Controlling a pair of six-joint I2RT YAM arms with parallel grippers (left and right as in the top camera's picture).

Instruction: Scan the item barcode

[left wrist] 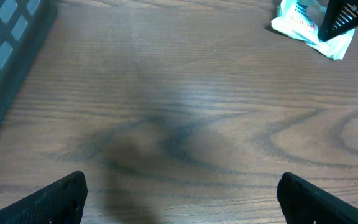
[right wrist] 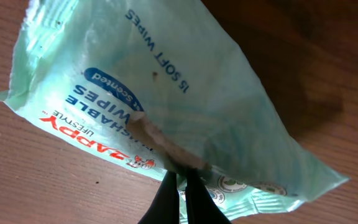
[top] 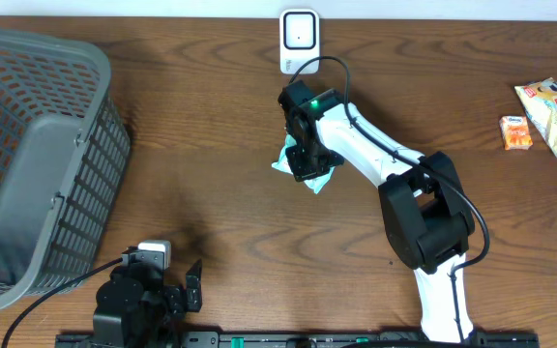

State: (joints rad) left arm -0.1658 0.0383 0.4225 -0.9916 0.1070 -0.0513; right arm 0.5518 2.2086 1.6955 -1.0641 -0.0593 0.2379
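Wipes pack [right wrist: 185, 93] is clamped edge-on by the right gripper [right wrist: 182, 177], near the scanner [top: 299, 41].
Crinkled, glossy pale-green film pouch; long axis set diagonal to scanner. Left gripper [left wrist: 180, 186] is spread apart.

Item: wipes packet [right wrist: 166, 93], soft pale-green film pouch, crinkling, showing red "ZAPPY" logo, blue "WIPES" label, "15 SOFT WIPES" print. Sitting mid-worktop, toward far edge. right gripper [right wrist: 182, 177] pinching its edge, black jaws clamping film tight. barcode scanner [top: 299, 39]: white, rounded, standing at middle of far edge, just beyond packet, not touching it.
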